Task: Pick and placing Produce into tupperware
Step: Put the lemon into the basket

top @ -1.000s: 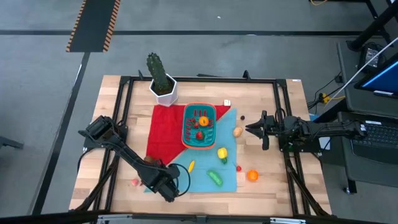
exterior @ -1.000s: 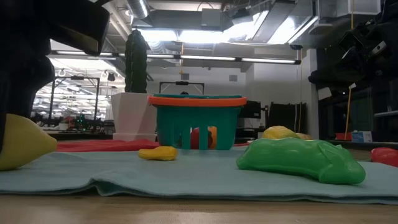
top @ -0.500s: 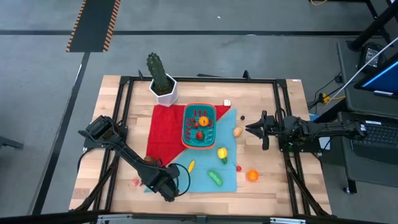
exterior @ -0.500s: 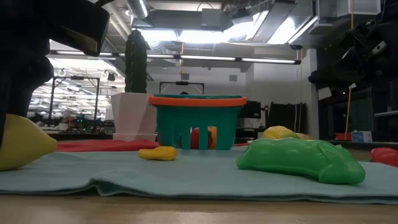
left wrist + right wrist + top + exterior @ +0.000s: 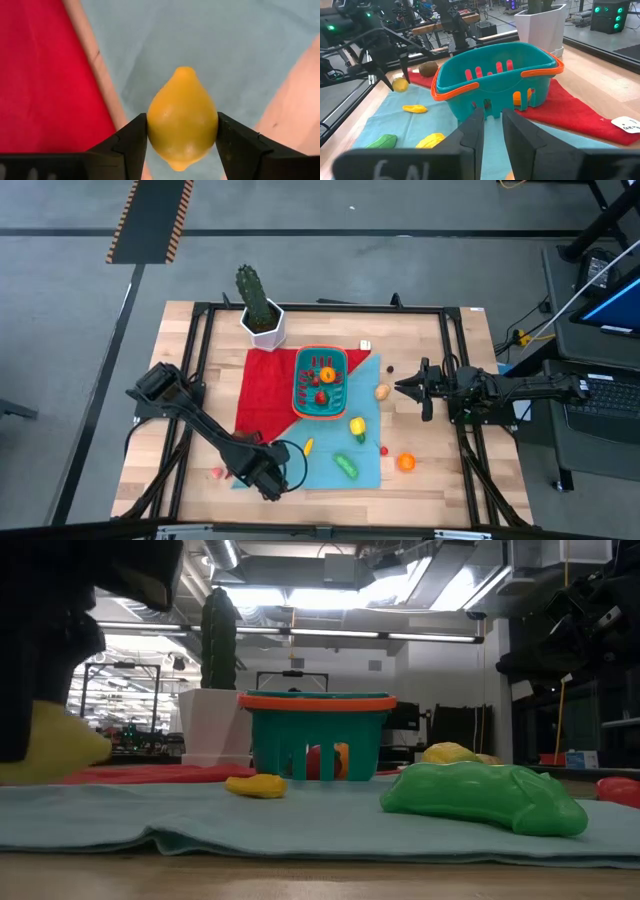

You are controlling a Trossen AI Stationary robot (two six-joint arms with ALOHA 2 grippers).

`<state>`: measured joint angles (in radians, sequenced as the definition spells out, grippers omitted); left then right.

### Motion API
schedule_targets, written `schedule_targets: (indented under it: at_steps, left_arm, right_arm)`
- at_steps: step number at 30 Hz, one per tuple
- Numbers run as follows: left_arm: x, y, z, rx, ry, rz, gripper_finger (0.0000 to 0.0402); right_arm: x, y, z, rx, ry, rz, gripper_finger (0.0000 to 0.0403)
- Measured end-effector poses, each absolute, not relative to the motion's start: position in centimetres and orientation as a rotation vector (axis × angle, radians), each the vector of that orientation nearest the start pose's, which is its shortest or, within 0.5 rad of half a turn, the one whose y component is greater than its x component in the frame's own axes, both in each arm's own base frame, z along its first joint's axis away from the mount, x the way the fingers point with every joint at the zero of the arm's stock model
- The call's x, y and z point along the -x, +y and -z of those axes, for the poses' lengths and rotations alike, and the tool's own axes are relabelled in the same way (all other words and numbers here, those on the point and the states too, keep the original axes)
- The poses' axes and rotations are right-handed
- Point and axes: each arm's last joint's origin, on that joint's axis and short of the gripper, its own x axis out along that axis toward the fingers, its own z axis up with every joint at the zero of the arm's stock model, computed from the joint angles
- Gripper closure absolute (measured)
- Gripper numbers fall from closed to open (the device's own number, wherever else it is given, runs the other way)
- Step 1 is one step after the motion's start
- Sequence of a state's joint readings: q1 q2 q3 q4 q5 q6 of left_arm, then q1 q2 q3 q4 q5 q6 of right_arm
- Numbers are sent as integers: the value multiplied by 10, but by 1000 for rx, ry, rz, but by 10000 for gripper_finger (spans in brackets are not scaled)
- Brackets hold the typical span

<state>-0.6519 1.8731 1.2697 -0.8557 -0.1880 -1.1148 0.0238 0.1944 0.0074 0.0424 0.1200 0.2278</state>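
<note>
My left gripper (image 5: pixel 268 477) is near the table's front edge, left of centre, shut on a yellow lemon (image 5: pixel 182 117). The lemon also shows in the low view (image 5: pixel 65 740) and the right wrist view (image 5: pixel 400 85). The teal tupperware (image 5: pixel 300 385) with an orange-red rim stands mid-table on a red cloth (image 5: pixel 262 400) and holds an orange and a red piece. Its side shows in the low view (image 5: pixel 318 735). My right gripper (image 5: pixel 405 387) waits right of the tupperware with a narrow gap between its fingers (image 5: pixel 475 130), and it holds nothing. My left gripper pinches the lemon between its two fingers, one on each side of its widest part (image 5: pixel 152 125). The fingers come from above, pointing down. The lemon hangs clear of the teal cloth (image 5: pixel 300 825), with one pointed end (image 5: pixel 185 71) toward the cloth's middle.
Loose produce lies on and around the teal cloth (image 5: pixel 330 460): a green piece (image 5: pixel 346 466), two yellow pieces (image 5: pixel 308 447) (image 5: pixel 357 425), an orange (image 5: pixel 406 462), a brown piece (image 5: pixel 382 391), and a small red piece (image 5: pixel 216 473). A cactus in a white pot (image 5: pixel 260 310) stands at the far left.
My left gripper has gone up with the lemon. The lemon was resting on the teal cloth and is now lifted clear of it. The gripper has also shifted slightly toward the table's far edge.
</note>
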Motion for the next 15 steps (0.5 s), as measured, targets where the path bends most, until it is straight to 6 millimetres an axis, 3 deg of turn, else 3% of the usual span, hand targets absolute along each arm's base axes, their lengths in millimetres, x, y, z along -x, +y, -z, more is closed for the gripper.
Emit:
schedule_targets:
  at_steps: [8,15]
  left_arm:
    - [-269,-197,-207,307,1243,-303,210]
    - [-250,-188,-249,263,1028,-336,210]
  right_arm:
    - [-108,-1,-154,-221,135,111,330]
    - [-108,0,-154,-221,140,95,330]
